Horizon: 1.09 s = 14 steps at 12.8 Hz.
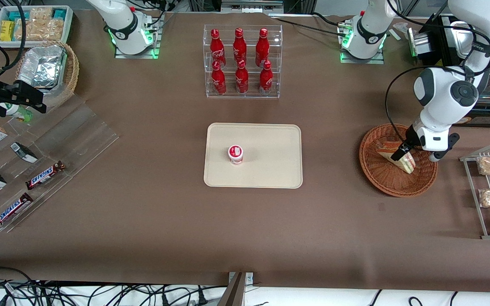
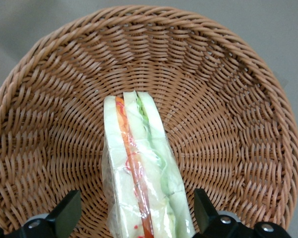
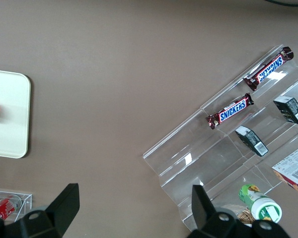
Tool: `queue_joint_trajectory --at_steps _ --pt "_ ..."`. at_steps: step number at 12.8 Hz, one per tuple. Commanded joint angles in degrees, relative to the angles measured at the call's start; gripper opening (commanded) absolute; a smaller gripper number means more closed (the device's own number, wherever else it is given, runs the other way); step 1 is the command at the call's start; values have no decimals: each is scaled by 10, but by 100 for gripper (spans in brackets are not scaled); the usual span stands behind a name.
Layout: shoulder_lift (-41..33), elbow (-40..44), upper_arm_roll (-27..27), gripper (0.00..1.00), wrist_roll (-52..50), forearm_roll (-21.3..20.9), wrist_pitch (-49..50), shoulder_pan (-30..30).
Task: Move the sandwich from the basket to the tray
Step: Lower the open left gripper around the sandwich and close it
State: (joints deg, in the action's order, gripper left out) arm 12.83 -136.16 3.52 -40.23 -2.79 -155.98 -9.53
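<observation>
Wrapped sandwich [image 2: 141, 178], white bread with red-green filling, lies in basket [image 2: 228, 99] between gripper's [image 2: 136, 218] wide-open fingers [image 2: 67, 213].

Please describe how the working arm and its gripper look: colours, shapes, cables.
The left arm is glossy white with rounded joint housings and dark grey round caps. A black cable loops from it down toward the wrist. Its base glows green. The gripper, above the sandwich in the basket, has two black wedge-shaped fingers fixed with silver screws, standing open either side of the sandwich.
</observation>
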Motion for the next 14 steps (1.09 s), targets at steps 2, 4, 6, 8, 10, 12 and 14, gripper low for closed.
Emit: queue_joint_trajectory --at_steps 2,4,6,8,10,12,14 --pt "7 -4 3 91 -15 -13 -12 -1" --pt "11 -3 3 34 -19 -12 -14 -1" --pt "14 -2 3 5 -24 -12 -14 0" --pt "9 2 3 0 -26 -12 -10 0" --pt "-12 11 3 0 -20 -13 18 0" --pt "-32 58 5 0 4 -14 116 1" --pt "-43 134 10 0 28 -14 240 2"
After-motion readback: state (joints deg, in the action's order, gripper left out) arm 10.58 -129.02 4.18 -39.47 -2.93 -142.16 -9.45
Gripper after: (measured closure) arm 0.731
